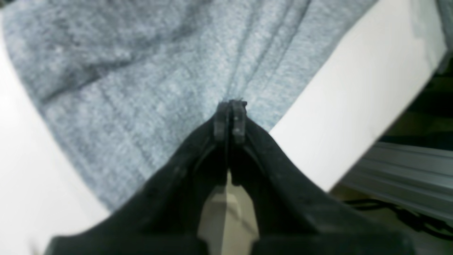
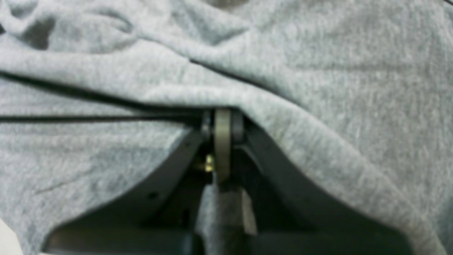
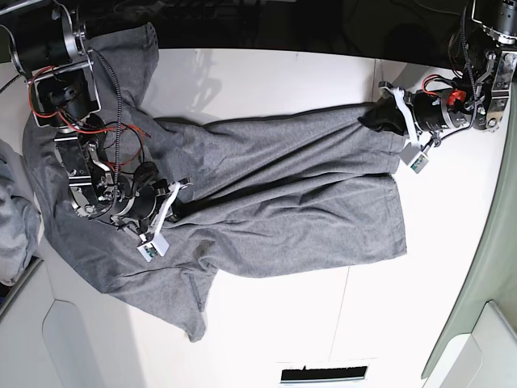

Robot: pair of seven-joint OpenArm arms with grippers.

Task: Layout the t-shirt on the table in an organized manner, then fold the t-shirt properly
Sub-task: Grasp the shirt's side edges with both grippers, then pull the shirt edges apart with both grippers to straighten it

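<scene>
The heather-grey t-shirt (image 3: 283, 186) lies stretched across the white table (image 3: 266, 81), with wrinkles running between my two grippers. In the base view my left gripper (image 3: 378, 119) is at the shirt's upper right corner. The left wrist view shows that gripper (image 1: 230, 104) shut on the edge of the t-shirt (image 1: 141, 71), creases fanning out from its tips. My right gripper (image 3: 172, 206) sits low on the shirt's left part. In the right wrist view it (image 2: 223, 118) is shut under a fold of the t-shirt (image 2: 318, 71), which drapes over its tips.
A lighter bluish-grey cloth pile (image 3: 12, 226) hangs at the left edge. The right arm's base and cables (image 3: 60, 73) stand at the upper left, partly on the shirt. The table's edge (image 1: 354, 148) runs close to my left gripper. A dark slot (image 3: 323, 374) sits near the front.
</scene>
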